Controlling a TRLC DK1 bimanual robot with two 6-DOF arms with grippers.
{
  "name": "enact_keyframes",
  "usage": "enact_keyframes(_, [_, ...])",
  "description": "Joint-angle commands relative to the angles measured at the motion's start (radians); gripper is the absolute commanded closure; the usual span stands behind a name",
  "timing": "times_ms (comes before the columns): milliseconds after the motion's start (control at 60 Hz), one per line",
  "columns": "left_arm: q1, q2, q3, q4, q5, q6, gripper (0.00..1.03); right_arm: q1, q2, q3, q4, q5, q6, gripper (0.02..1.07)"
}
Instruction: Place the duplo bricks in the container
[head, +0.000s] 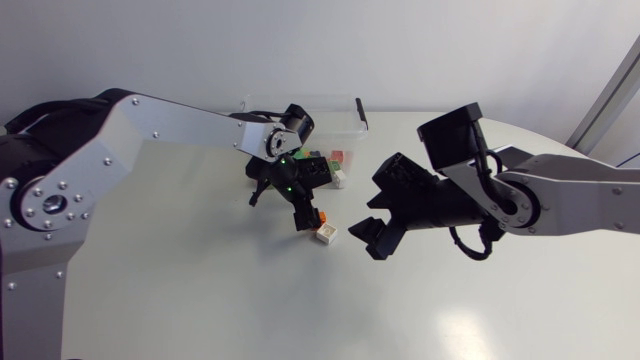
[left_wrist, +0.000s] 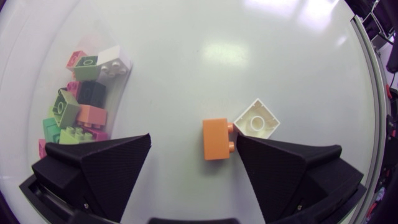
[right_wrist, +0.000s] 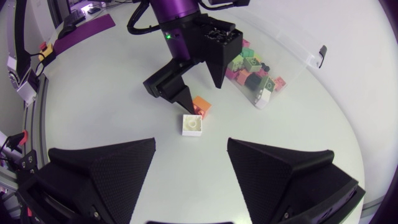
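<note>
Left pincer (left_wrist: 193, 138) gaping astride studded orange brick (left_wrist: 216, 139), hollow white brick (left_wrist: 257, 118) beside, right pincer (right_wrist: 190, 142) spread, empty

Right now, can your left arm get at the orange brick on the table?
Probably yes. The left tool is open with the orange brick between its fingers. The white brick sits right by one finger and might get nudged.

No legible text, no labels, numbers or signs anywhere in view

A white table (head: 180, 300) — smooth, glare on it.
</note>
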Motion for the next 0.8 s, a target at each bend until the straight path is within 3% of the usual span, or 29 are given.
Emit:
enact_keyframes(0, [-0.018, 0.040, 0.066, -0.043, -0.032, -0.017, 0.11, 0.012, 0.019, -0.007, 0.004, 0.002, -0.022, 0.23])
enact_keyframes(83, [-0.027, 0.054, 0.092, -0.066, -0.060, -0.020, 0.12, 0.014, 0.014, -0.008, 0.003, 0.002, -0.022, 0.23])
enact_keyframes(217, [-0.044, 0.097, 0.161, -0.151, -0.109, -0.025, 0.25, 0.014, 0.000, -0.011, -0.006, 0.002, -0.025, 0.23])
enact_keyframes(400, [-0.053, 0.135, 0.170, -0.192, -0.143, -0.027, 0.28, 0.012, -0.010, -0.024, -0.010, 0.002, -0.028, 0.23])
enact_keyframes(517, [-0.054, 0.134, 0.166, -0.194, -0.141, -0.031, 0.47, 0.014, -0.010, -0.031, -0.010, 0.002, -0.033, 0.23])
enact_keyframes(600, [-0.054, 0.129, 0.161, -0.192, -0.135, -0.040, 0.72, 0.015, -0.010, -0.034, -0.010, 0.002, -0.033, 0.23])
enact_keyframes(783, [-0.047, 0.054, 0.069, -0.160, -0.090, -0.042, 0.75, 0.015, 0.016, -0.037, -0.005, 0.006, -0.042, 0.23])
